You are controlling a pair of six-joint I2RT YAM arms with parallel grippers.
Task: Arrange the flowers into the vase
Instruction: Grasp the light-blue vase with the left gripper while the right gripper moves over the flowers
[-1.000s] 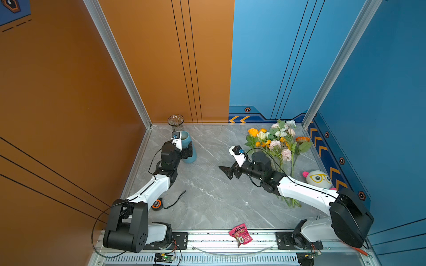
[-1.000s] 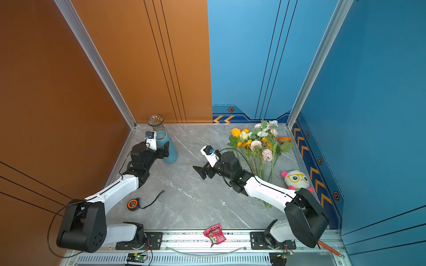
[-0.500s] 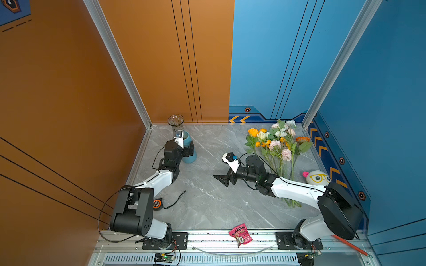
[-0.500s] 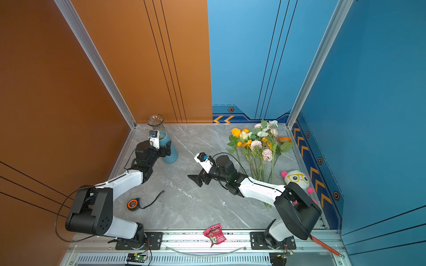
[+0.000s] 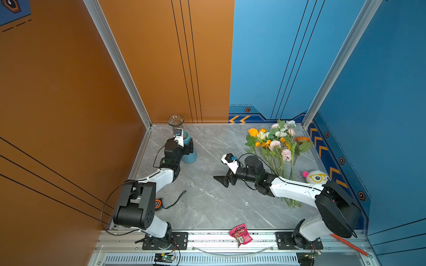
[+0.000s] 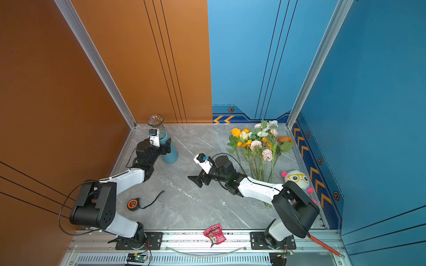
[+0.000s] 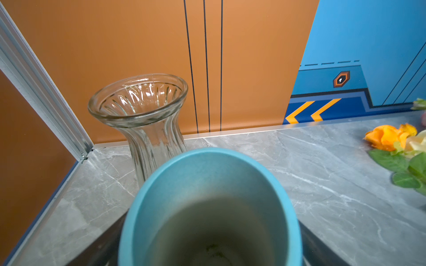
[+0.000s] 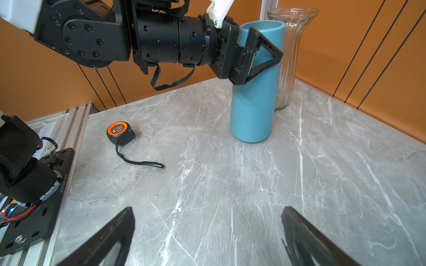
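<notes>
A blue cylindrical vase (image 5: pixel 190 154) (image 6: pixel 171 154) (image 8: pixel 253 110) stands upright near the back left corner. A clear ribbed glass vase (image 5: pixel 175 120) (image 7: pixel 138 108) (image 8: pixel 291 46) stands right behind it. My left gripper (image 5: pixel 188 145) (image 8: pixel 269 53) is open around the blue vase near its rim (image 7: pixel 207 157), one finger on each side. The flowers (image 5: pixel 276 145) (image 6: pixel 258 145) (image 7: pixel 389 136) lie in a bunch at the back right, stems toward the front. My right gripper (image 5: pixel 221 180) (image 6: pixel 196 180) (image 8: pixel 207 230) hangs open over bare table mid-scene, holding nothing.
An orange-and-black tape measure (image 5: pixel 158 203) (image 8: pixel 118 132) with a cord lies at the front left. A white plush toy (image 5: pixel 318 176) sits by the right wall, to the right of the flower stems. A pink snack packet (image 5: pixel 239 235) rests on the front rail. The right arm lies across the stems.
My left gripper has closed in on the blue vase. My right gripper has swung left and down, away from the flowers toward the middle of the table.
</notes>
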